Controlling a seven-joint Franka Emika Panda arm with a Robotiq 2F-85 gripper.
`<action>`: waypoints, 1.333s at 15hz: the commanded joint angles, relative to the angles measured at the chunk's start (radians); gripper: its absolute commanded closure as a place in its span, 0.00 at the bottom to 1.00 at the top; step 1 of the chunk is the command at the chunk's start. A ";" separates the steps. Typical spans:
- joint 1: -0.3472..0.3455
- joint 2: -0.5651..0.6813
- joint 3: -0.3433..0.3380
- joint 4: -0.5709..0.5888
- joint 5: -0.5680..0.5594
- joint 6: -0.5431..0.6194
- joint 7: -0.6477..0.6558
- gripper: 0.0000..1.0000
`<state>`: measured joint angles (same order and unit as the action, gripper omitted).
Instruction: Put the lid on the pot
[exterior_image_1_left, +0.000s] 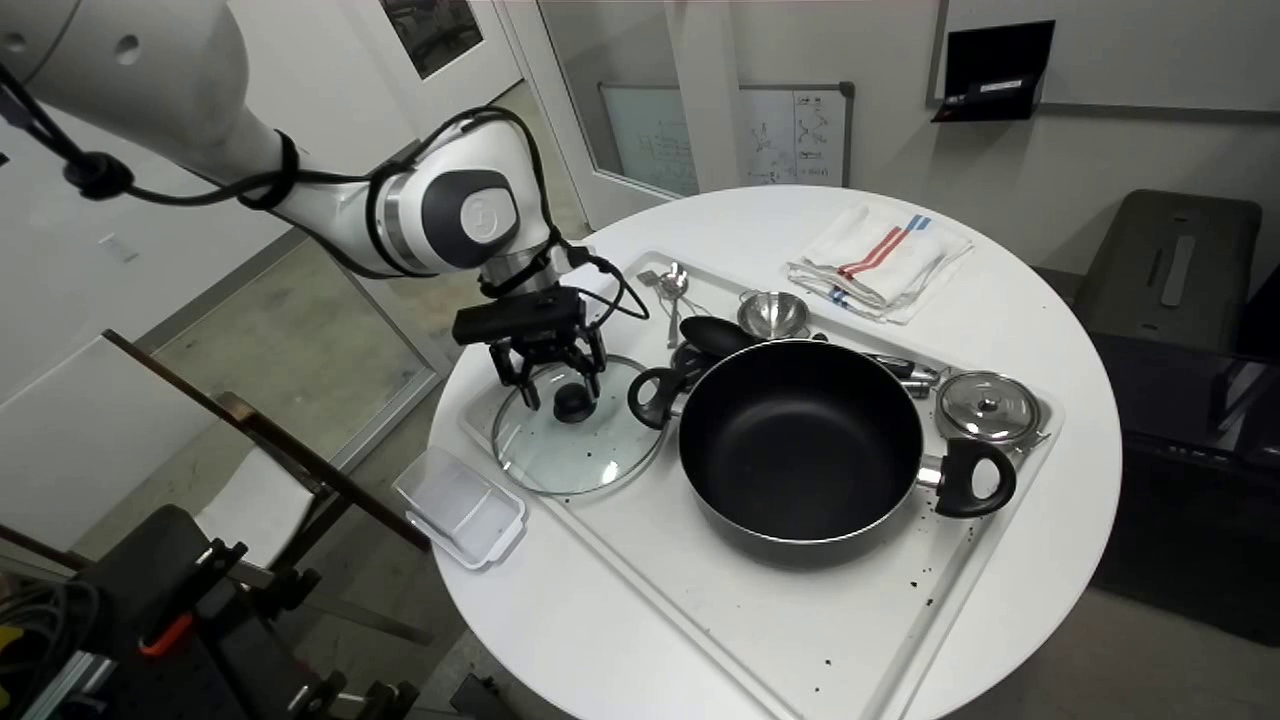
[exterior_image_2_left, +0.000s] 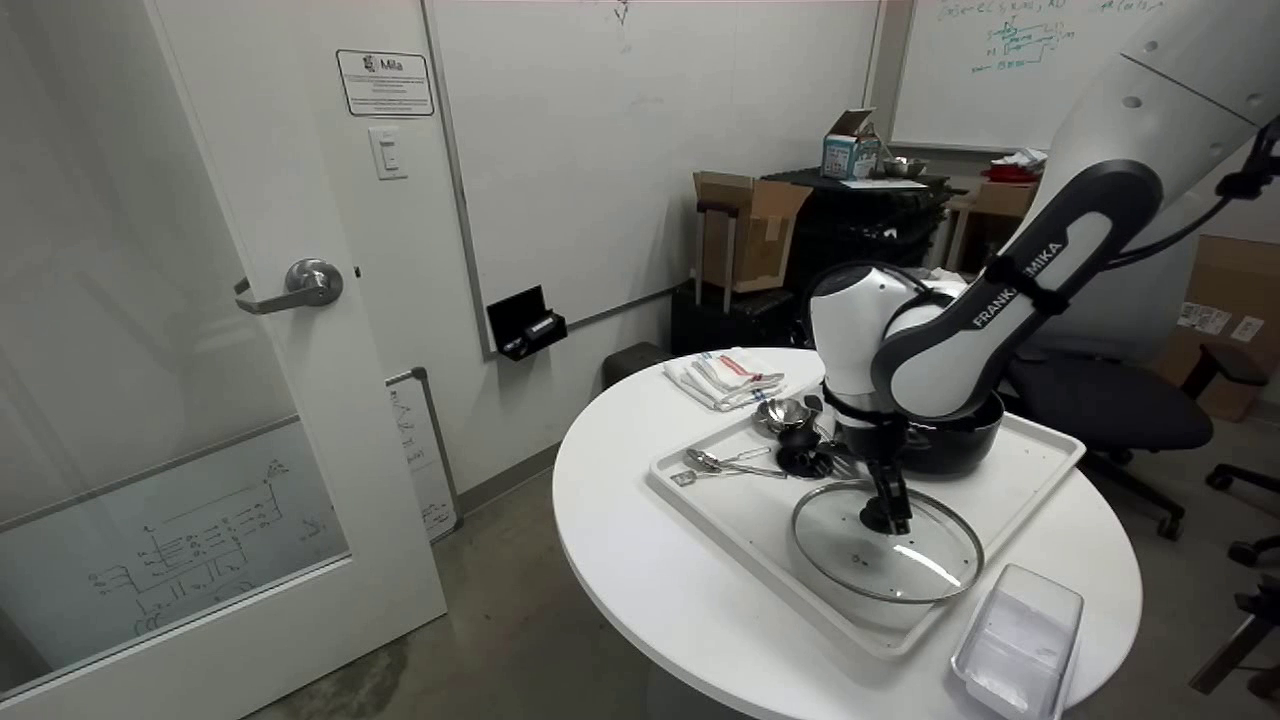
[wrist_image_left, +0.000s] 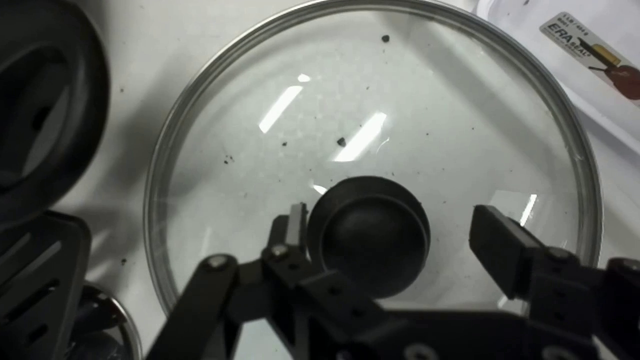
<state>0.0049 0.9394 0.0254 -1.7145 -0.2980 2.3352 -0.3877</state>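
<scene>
The gripper (wrist_image_left: 389, 215) is standing with its jaws spread apart, and the black knob (wrist_image_left: 376, 240) of the glass lid (exterior_image_1_left: 590, 450) is showing between them in the wrist view. One finger (wrist_image_left: 296, 225) is standing just beside the knob, whether touching I cannot tell; the other is standing well clear of it. The gripper's body is covering the lid's lower edge there.

Ringed with grey metal, the lid is lying knob-up at a corner of the white tray (exterior_image_1_left: 720, 590), beside the black pot (exterior_image_1_left: 800, 440). Glare is streaking it, and dark specks are showing on or beneath the glass, I cannot tell which. At the wrist view's left, a loop handle (wrist_image_left: 87, 110) and a slotted turner (wrist_image_left: 57, 300) are running out of frame; a shiny curved rim (wrist_image_left: 131, 327) is proving hard to identify. In an exterior view the arm (exterior_image_2_left: 930, 350) is hiding part of the pot.

Behind the pot, a small steel bowl (exterior_image_1_left: 773, 315) and a lidded steel pot (exterior_image_1_left: 970, 400) are gleaming. A see-through plastic tub (exterior_image_1_left: 470, 520) and a folded, striped cloth (exterior_image_1_left: 860, 265) are resting on the round table (exterior_image_1_left: 540, 600).
</scene>
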 joint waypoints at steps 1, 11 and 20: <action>-0.007 0.019 0.010 0.039 0.000 -0.030 -0.027 0.47; -0.010 -0.006 0.009 0.019 -0.003 -0.022 -0.028 0.75; -0.043 -0.120 0.042 -0.098 0.009 0.001 -0.082 0.75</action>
<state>-0.0115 0.9092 0.0398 -1.7300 -0.2974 2.3332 -0.4268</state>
